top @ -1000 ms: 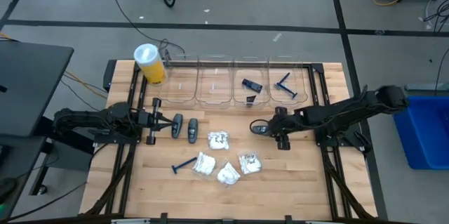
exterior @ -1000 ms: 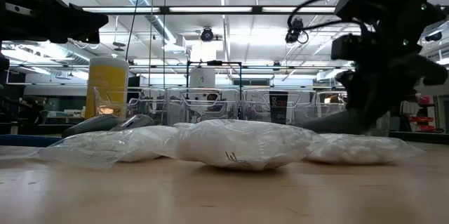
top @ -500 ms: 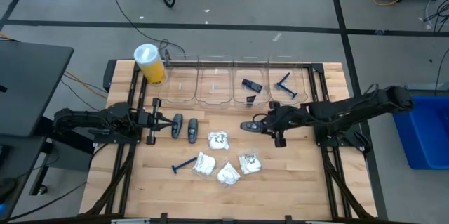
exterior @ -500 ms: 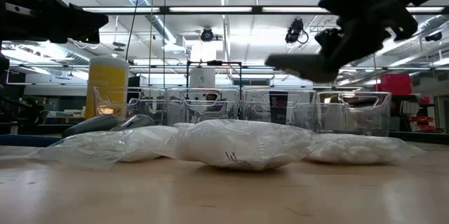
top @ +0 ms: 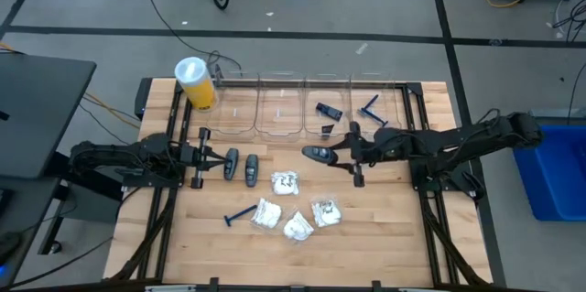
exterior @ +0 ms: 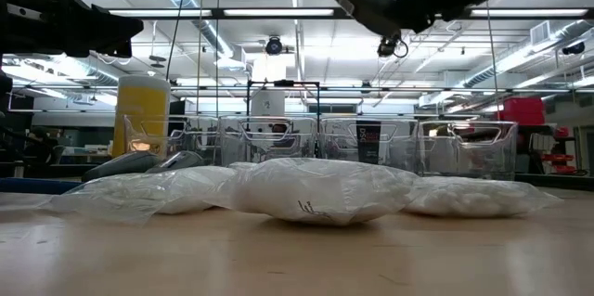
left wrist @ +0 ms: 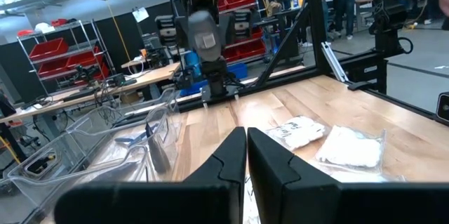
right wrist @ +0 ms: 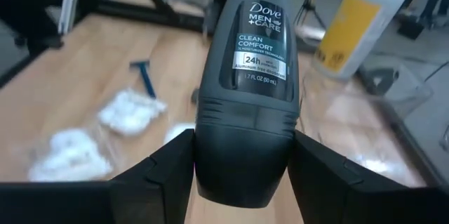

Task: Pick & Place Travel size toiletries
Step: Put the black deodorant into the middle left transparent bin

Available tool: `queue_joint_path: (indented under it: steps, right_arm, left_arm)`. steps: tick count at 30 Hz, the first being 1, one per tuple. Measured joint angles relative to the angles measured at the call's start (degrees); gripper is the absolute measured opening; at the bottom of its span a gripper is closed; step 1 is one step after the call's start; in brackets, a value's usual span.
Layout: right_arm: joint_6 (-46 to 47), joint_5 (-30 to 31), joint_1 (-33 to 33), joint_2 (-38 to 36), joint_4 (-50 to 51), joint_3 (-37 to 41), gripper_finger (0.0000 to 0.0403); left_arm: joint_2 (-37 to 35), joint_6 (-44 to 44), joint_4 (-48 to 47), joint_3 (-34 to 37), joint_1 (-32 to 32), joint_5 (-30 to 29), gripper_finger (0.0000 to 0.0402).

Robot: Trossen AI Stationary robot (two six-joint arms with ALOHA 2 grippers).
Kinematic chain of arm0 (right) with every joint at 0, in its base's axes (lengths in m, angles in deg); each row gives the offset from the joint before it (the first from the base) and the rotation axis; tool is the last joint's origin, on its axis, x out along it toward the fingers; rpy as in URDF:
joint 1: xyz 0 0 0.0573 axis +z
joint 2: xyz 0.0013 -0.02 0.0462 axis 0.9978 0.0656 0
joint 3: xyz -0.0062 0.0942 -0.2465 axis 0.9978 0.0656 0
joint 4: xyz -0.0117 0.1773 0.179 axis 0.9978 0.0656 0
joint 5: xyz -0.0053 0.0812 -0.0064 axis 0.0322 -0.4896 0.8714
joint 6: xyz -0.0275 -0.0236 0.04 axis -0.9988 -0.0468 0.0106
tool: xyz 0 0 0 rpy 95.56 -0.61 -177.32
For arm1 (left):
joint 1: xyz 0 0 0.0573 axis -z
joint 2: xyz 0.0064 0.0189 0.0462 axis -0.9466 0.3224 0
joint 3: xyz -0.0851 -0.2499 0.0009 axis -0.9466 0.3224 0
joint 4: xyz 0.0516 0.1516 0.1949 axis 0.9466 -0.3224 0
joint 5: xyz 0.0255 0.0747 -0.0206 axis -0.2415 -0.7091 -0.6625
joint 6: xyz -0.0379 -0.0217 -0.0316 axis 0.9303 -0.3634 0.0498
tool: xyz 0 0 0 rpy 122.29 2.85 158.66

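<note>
My right gripper (top: 335, 153) is shut on a dark grey oval deodorant (top: 317, 153), high above the table's middle; the low view shows the deodorant (exterior: 362, 4) far above the packets. Two more grey deodorants (top: 241, 167) lie at the left, just past my shut left gripper (top: 221, 166). Several white packets (top: 295, 208) and a blue razor (top: 241, 214) lie on the near half of the wooden table (top: 385, 228). Clear bins (top: 279, 113) along the far edge hold dark pieces (top: 328, 110) and another razor (top: 373, 112). My right gripper pinches the deodorant's broad end (right wrist: 245, 171) between its two fingers (right wrist: 163, 175), one on each narrow side. The fingers come from the table's right and lie along it. The deodorant sticks out past the fingertips toward the table's left, label up, lifted clear.
A tall yellow cylinder with a white lid (top: 195, 83) stands at the far left corner beside the bins. The left two bins (top: 233, 113) look bare. Bare wood lies on the right side of the table, below the right arm.
My right gripper has risen and gone toward the table's left, tipping up from steeply downward to nearly level. The deodorant in it, low by the table a second ago, is now lifted well clear. The left arm has kept still.
</note>
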Motion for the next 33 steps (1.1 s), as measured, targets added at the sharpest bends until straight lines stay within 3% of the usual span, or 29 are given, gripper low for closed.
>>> queue_joint_path:
  steps: [14, 25, 33]
  right_arm:
    - [2.08, 0.10, -0.05, 0.03, -5.75, 0.00, 0.0198]
    - [5.03, 1.03, -0.16, 0.03, -16.48, -0.11, 0.0198]
    - [5.03, 1.05, -0.16, 0.03, -12.60, -3.59, 0.0202]
  left_arm:
    - [0.01, -0.02, -0.02, 0.00, 0.01, 0.01, 0.0024]
    - [0.01, -0.02, 0.00, 0.00, -0.02, 0.01, 0.0024]
    - [0.02, -0.01, -0.02, 0.00, 0.00, 0.02, 0.0024]
